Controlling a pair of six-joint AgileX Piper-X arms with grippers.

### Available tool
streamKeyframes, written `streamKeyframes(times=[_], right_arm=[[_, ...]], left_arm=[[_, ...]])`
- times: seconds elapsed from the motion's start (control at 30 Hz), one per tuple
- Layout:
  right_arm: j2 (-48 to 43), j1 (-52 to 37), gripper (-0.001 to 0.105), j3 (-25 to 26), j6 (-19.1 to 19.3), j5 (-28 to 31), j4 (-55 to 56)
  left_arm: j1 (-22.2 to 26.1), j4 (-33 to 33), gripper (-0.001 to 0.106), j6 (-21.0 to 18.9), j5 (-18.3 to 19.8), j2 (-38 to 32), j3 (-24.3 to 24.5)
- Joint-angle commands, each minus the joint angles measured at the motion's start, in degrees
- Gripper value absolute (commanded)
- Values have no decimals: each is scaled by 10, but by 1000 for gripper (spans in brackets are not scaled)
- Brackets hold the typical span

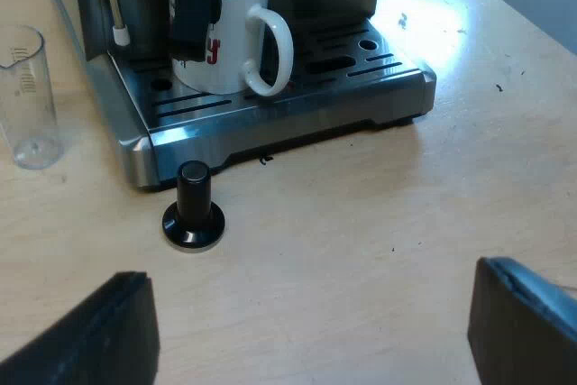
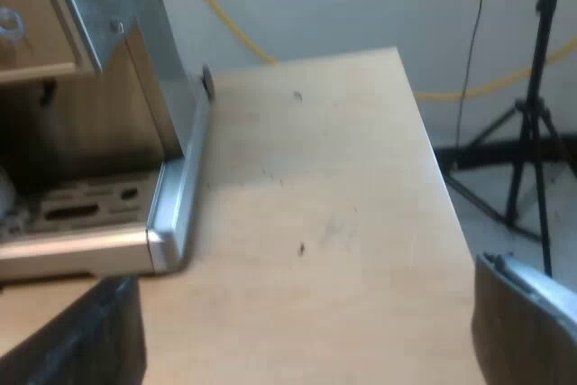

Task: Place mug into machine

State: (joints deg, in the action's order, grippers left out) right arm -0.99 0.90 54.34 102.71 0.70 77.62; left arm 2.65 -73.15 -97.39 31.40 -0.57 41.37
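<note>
Left gripper (image 1: 306,326) gapes wide, empty, before the steel espresso machine (image 1: 270,128); the white ceramic mug (image 1: 230,42) already stands on its tray (image 1: 383,69). I'd back straight off, sparing the black-knobbed tamper (image 1: 192,209). Right gripper (image 2: 306,326) gapes empty beside the machine.

Black-knobbed tamper (image 1: 193,207) upright on the table (image 1: 379,223) — measuring glass (image 1: 27,96) nearby

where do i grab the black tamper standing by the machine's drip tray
Take the black round tamper by its upright cylindrical knob, coming down from above. It stands on its wide flat base on the wooden table, so the knob is the narrow part standing free; the base sits too flush to pinch. The open left claw should fit round it.
</note>
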Motion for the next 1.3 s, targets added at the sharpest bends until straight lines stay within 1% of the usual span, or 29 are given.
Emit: streamKeyframes(times=[0.03,0.1,0.3,0.4,0.47,0.5,0.53,0.57,0.63,0.77,1.03,1.17,1.3], right_arm=[[-23,0,85,-10,-1,4,1],[-23,0,85,-18,-1,4,-7],[-22,0,85,-57,-1,4,-88],[-22,0,85,-87,-1,4,-128],[-22,0,85,-112,-1,4,-138],[-21,0,85,-116,-1,4,-138],[-20,0,85,-129,-1,4,-140],[-21,0,85,-141,-8,4,-145],[-21,0,85,-162,-21,4,-151],[-21,0,85,-199,-25,4,-166],[-21,0,85,-232,-25,4,-184],[-20,0,85,-248,-25,4,-197],[-20,0,85,-248,-25,4,-199]], left_arm=[[0,2,72,-4,6,-82,4],[0,2,72,-4,6,-82,4],[0,11,72,-1,-1,-82,3],[0,34,72,-1,-55,-82,-8],[0,40,72,-2,-117,-82,-22],[0,41,72,-2,-132,-82,-26],[0,43,72,-2,-154,-82,-35],[0,45,72,-2,-170,-82,-44],[0,48,72,-2,-180,-82,-62],[0,84,72,-2,-180,-82,-97],[0,141,72,-1,-180,-79,-111],[0,149,72,-1,-180,-78,-119],[0,149,72,-1,-180,-78,-119]])
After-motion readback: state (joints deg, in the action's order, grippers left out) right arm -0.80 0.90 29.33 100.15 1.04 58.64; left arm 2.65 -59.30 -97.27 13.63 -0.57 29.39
